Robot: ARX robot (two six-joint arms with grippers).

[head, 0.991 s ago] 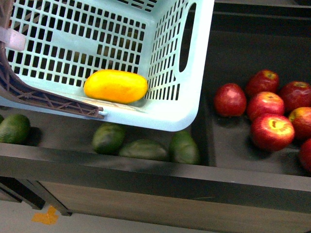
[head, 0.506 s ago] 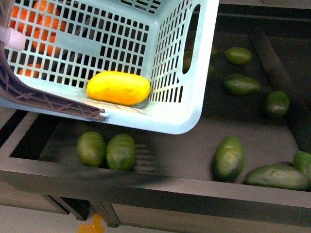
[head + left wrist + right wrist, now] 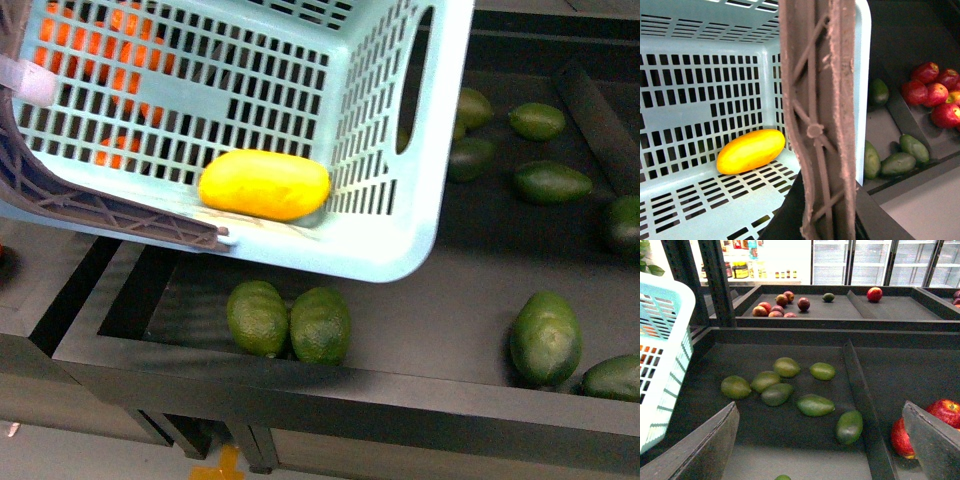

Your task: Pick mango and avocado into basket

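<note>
The mango (image 3: 264, 185) lies in the basket (image 3: 400, 255), rolled to the low corner because the basket hangs tilted from its brown bar (image 3: 815, 125), which I judge my left claw clamps. My right claw (image 3: 820, 412) gapes empty, with avocados (image 3: 815, 405) just ahead of it.

Basket (image 3: 400, 250): one is counted.
Mango (image 3: 264, 185): one is counted.
Avocados (image 3: 320, 325), front view: nine are counted, two of them touching side by side and two cut off by the frame edge.
Avocados, right wrist view: seven whole ones are counted in the near compartment, plus one cut off by the frame edge.
Avocados, left wrist view: four are counted.
Red apples (image 3: 946, 115), left wrist view: at least five are counted; an exact figure is prevented by overlap.
Orange fruits (image 3: 120, 60): several are seen through the lattice; an exact count cannot be given.
</note>
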